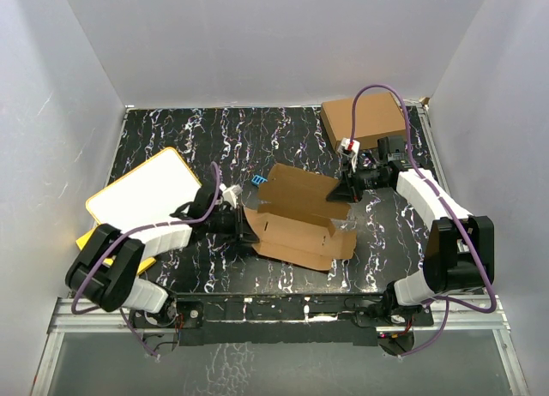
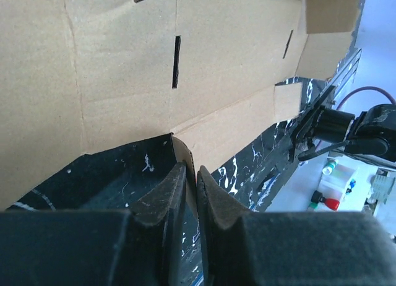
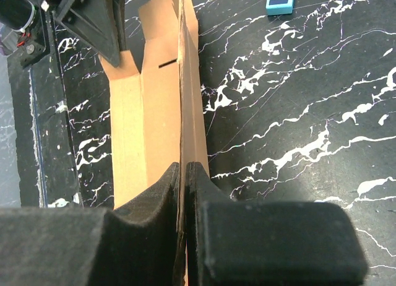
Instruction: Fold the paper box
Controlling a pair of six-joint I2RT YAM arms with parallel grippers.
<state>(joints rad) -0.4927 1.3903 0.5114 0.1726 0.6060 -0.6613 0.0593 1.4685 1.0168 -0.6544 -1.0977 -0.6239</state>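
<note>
Brown cardboard, the half-folded paper box (image 1: 296, 216) lay near the middle of the black, white-veined worktop (image 1: 171, 130), with 1 long wall raised and its far panel tilted up. The left gripper (image 2: 190, 171) sat at the box's left end, low by the worktop, its 2 fingers drawn almost together on the thin edge of a corner flap. The wrist view showed a sliver of cardboard caught between them. The right gripper (image 3: 183, 168) was at the box's far right end, jaws closed tight on the edge of an upright panel that ran straight out from between the fingers. A slot was cut in the wall beside that panel.

A small blue block (image 1: 257, 181) lay on the worktop just beyond the box's far left corner, apart from it. A larger brown box (image 1: 364, 120) sat in the far right corner, behind the right arm. A white board with a yellow rim (image 1: 141, 195) lay at the left side, partly under the left arm.
</note>
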